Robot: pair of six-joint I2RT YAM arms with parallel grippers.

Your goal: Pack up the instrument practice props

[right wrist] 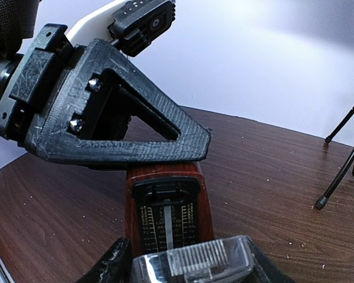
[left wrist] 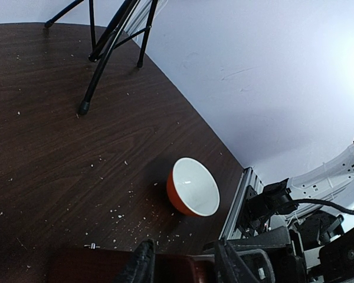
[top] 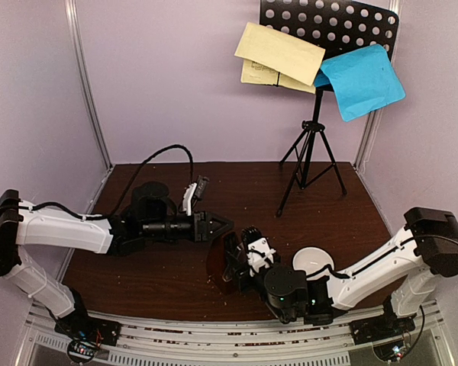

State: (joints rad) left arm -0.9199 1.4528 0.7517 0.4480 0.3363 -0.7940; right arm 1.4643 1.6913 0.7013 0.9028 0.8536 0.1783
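Observation:
The brown pyramid metronome point(right wrist: 165, 212) stands on the table near the front, with its scale face towards the right wrist camera. It also shows in the top view point(top: 216, 267) and in the left wrist view point(left wrist: 180, 268). My left gripper point(top: 217, 227) is closed around its top, and one of its fingers point(right wrist: 124, 135) crosses the tip. My right gripper point(right wrist: 189, 268) is shut on the clear cover point(right wrist: 192, 262), just in front of the metronome's face. The black music stand point(top: 313, 145) stands at the back right, with yellow sheets point(top: 278, 53) and a blue sheet point(top: 361, 80) on its desk.
A small bowl point(left wrist: 194, 187), white inside and orange outside, sits right of the metronome, beside my right arm point(top: 313, 259). Crumbs point(left wrist: 115, 209) are scattered on the dark wood table. The stand's legs point(left wrist: 91, 76) spread over the back right. Walls close in on three sides.

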